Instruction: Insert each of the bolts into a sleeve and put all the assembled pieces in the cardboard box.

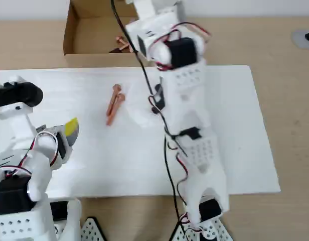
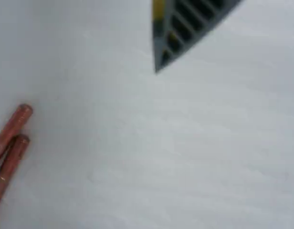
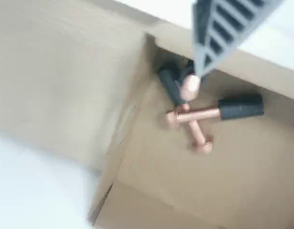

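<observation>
- The cardboard box [image 1: 69,35] is seen on the wooden table [image 1: 287,100], touching the far edge of the white mat [image 1: 245,125], at about 11 o'clock from the mat's middle
- The right gripper [image 1: 128,42] is held over the open box, near its right-hand part in the high view; whether its jaws are spread or pressed together cannot be told
- Assembled pieces [image 3: 215,112] are shown lying crossed over one another on the box floor, close to a corner; copper bolts are pushed into black sleeves [image 3: 241,108], of which at least two can be made out
- Two loose bolts [image 1: 114,104] are laid side by side, touching, on the mat, well apart from the box and at about 6 o'clock from the right gripper
- The left gripper [image 1: 70,129], marked with yellow tape [image 1: 71,125], is placed over the mat at about 9 o'clock from its middle, with the loose bolts at about 2 o'clock from it; the state of its jaws cannot be told
</observation>
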You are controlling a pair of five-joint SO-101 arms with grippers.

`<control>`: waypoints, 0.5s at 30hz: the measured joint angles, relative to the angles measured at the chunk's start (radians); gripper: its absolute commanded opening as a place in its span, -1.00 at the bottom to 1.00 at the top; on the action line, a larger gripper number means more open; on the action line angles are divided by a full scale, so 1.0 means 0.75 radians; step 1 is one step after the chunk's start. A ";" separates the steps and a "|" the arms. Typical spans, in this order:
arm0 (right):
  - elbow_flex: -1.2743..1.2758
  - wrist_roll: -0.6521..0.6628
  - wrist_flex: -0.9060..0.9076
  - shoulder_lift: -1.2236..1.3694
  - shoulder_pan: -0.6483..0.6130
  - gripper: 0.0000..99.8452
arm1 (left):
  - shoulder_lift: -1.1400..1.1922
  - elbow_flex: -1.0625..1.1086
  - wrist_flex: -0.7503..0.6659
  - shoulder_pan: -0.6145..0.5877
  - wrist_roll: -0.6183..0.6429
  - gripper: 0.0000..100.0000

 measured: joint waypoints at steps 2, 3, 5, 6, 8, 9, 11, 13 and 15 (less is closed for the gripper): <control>-0.008 0.012 0.119 -0.113 0.000 -0.09 | 0.000 0.004 0.000 0.000 0.000 -0.48; -0.016 0.014 0.178 -0.162 0.000 -0.09 | 0.004 0.006 0.000 0.014 0.000 -0.48; -0.016 0.014 0.239 -0.241 0.000 -0.09 | 0.037 0.006 -0.008 0.063 0.002 -0.48; -0.016 0.014 0.252 -0.274 0.004 -0.09 | 0.070 0.006 -0.027 0.096 0.010 -0.48; -0.016 0.016 0.256 -0.329 0.023 -0.09 | 0.162 0.008 -0.084 0.155 0.051 -0.48; -0.016 0.016 0.256 -0.352 0.033 -0.09 | 0.215 0.008 -0.121 0.182 0.059 -0.48; 0.018 0.016 0.256 -0.405 0.055 -0.09 | 0.354 0.008 -0.203 0.227 0.074 -0.48; 0.117 0.016 0.256 -0.471 0.086 -0.09 | 0.524 0.002 -0.272 0.258 0.072 -0.48; 0.262 0.014 0.256 -0.544 0.121 -0.09 | 0.714 -0.045 -0.303 0.276 0.074 -0.48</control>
